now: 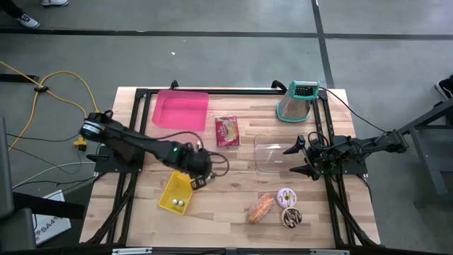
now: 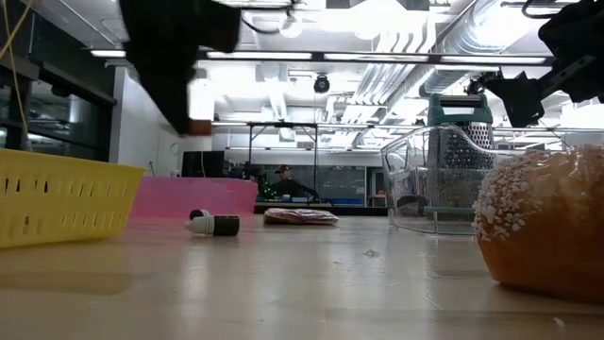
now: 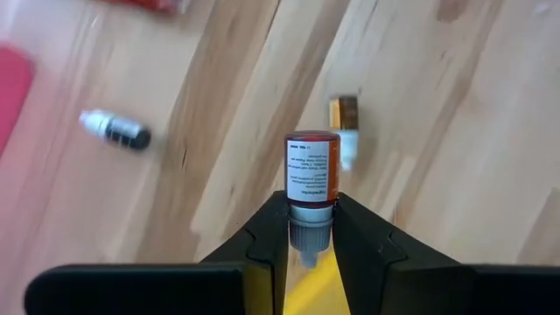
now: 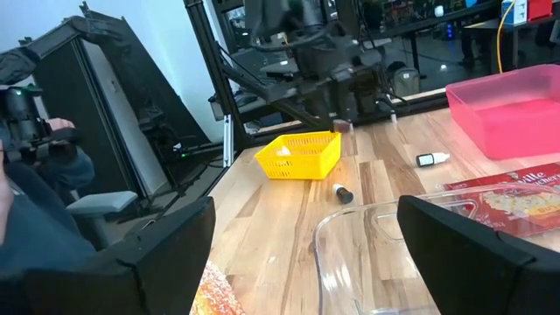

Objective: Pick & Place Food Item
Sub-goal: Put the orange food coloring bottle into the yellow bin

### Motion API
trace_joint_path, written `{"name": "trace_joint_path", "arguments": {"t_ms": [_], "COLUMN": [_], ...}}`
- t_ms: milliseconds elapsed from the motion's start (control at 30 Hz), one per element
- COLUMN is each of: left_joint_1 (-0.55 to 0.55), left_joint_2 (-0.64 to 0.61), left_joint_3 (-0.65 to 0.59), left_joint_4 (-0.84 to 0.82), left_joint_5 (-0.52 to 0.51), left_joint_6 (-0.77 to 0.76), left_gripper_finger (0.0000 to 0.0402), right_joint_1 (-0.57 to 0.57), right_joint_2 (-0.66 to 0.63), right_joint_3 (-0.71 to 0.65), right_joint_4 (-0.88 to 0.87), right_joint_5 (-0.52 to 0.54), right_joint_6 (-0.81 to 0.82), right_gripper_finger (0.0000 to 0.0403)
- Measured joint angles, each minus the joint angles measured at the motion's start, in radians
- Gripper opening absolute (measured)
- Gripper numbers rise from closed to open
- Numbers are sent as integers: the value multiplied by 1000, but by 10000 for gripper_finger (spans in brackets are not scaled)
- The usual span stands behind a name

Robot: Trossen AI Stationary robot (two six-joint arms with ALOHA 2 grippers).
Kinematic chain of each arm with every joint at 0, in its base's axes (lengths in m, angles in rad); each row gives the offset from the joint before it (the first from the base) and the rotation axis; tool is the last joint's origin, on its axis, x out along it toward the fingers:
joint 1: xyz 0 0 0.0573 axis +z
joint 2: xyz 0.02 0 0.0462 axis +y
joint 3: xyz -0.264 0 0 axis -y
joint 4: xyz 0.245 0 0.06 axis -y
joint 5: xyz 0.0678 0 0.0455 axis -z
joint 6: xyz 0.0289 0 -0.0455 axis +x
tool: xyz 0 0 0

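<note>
**Drop and Misplacement Hazards: Bottle in Left Gripper**

Small bottle [image 3: 312,171], orange label, carried upright and clear of the table [image 1: 233,212]. Clamped at the neck only, just above the labelled body, by the left gripper [image 3: 311,210]; fingers closed to a narrow gap on it. Positioned beside the near corner of the yellow basket [image 1: 173,188], a sliver of yellow showing directly beneath the fingers in the left wrist view.

Hazards, as judged from this position:

- Slip or pivot. Narrow contact at the neck, with most of the bottle hanging below the pads. Likely to tilt or swing out under a sudden stop or quick wrist rotation.
- Miss at release. Located at the basket's edge rather than over its middle. Likely to strike the rim and roll onto the table if let go here.
- Bounce-out. Possible from a high release into a shallow, light basket; also possible to knock the two small items already inside.
- Collision on descent. Amber bottle [image 3: 344,131] and dark-capped bottle [image 3: 115,129] lying loose on the wood nearby; liable to be pushed by a low sweep.

Right gripper [image 1: 299,159] parked fully open and empty at the clear container [image 1: 272,157], well apart; no interference expected.
</note>
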Motion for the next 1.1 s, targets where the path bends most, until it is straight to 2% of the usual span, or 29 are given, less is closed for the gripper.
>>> {"name": "trace_joint_path", "arguments": {"t_ms": [267, 567, 867, 1100], "left_joint_1": [-185, -351, -356, -335], "left_joint_2": [-21, -22, 3, 97], "left_joint_3": [0, 0, 0, 0], "left_joint_4": [-150, -186, -187, -175], "left_joint_5": [-38, -61, -55, -28], "left_joint_6": [-301, -564, -606, -607], "left_gripper_finger": [67, 67, 67, 67], "right_joint_1": [0, 0, 0, 0], "right_joint_2": [0, 0, 0, 0], "right_joint_3": [0, 0, 0, 0], "right_joint_4": [2, 2, 2, 3], "right_joint_5": [0, 0, 0, 0], "right_joint_6": [0, 0, 0, 0], "right_gripper_finger": [348, 348, 348, 348]}}
